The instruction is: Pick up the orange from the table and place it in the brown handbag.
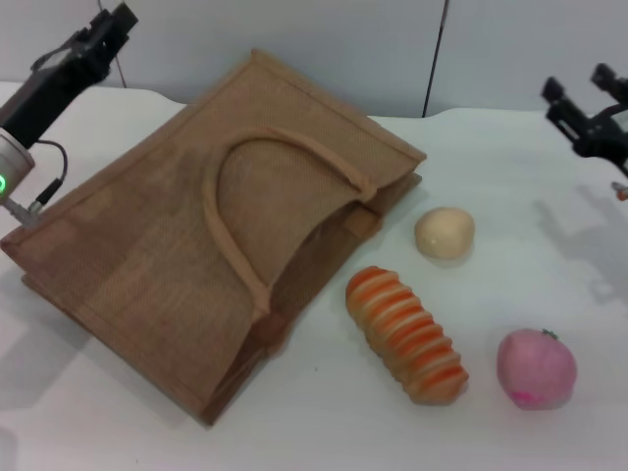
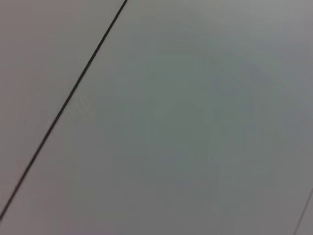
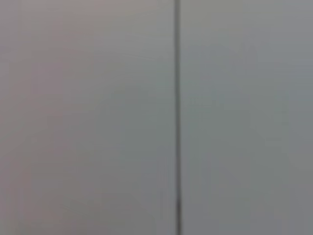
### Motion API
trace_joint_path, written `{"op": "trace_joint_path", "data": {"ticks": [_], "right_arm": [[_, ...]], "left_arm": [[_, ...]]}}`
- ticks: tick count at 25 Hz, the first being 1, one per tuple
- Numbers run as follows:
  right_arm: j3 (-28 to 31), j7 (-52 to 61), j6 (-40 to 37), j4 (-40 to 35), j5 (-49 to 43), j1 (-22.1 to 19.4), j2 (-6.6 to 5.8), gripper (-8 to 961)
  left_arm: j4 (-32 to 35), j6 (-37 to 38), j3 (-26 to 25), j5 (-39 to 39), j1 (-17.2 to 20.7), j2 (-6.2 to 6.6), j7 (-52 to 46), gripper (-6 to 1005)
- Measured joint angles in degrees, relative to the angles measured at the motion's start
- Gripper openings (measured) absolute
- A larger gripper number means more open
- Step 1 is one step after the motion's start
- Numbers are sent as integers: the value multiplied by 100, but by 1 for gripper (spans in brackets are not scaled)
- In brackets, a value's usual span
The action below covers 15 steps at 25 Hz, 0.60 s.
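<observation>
A brown handbag (image 1: 196, 245) lies flat on a white desk (image 1: 324, 422), filling the left and middle of the head view. It is turned at a slant. Its mouth edge runs from a far corner down to a near corner and faces the robot's right, and its closed bottom edge faces the far left. One looped handle (image 1: 231, 211) lies curved on the bag's upper face. On the mouth side of the handbag there is bare desk holding three loose things. A pale cream ball (image 1: 444, 234) sits near the bag's far mouth corner. A striped bread roll (image 1: 407, 336) lies just beside the mouth, its long axis slanting away from the bag toward the near edge. A pink fruit (image 1: 536, 368) sits beyond the roll, well apart from the bag. The orange is not visible in any view. The left tool (image 1: 110, 27) hangs raised beyond the handbag's far left corner, and its state cannot be told. The right tool (image 1: 581, 86) hangs spread and holding nothing, raised well to the right of the handbag. Both wrist views show only a grey wall (image 2: 195, 122) crossed by a dark seam (image 3: 177, 117).
</observation>
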Motion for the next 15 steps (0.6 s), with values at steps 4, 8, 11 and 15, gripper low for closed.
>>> {"op": "trace_joint_path", "data": {"ticks": [4, 8, 11, 15], "right_arm": [[442, -132, 12, -13, 0, -99, 16, 704], [750, -283, 47, -11, 0, -150, 28, 704], [887, -292, 87, -11, 0, -159, 30, 704], [1174, -298, 94, -16, 5, -219, 43, 702]], "left_arm": [[-146, 419, -6, -78, -60, -48, 590, 355], [-311, 857, -9, -320, -123, -80, 1133, 353], [-467, 1158, -21, -636, -153, -83, 1637, 351], [-675, 1303, -72, -1084, -181, -87, 2253, 349]]}}
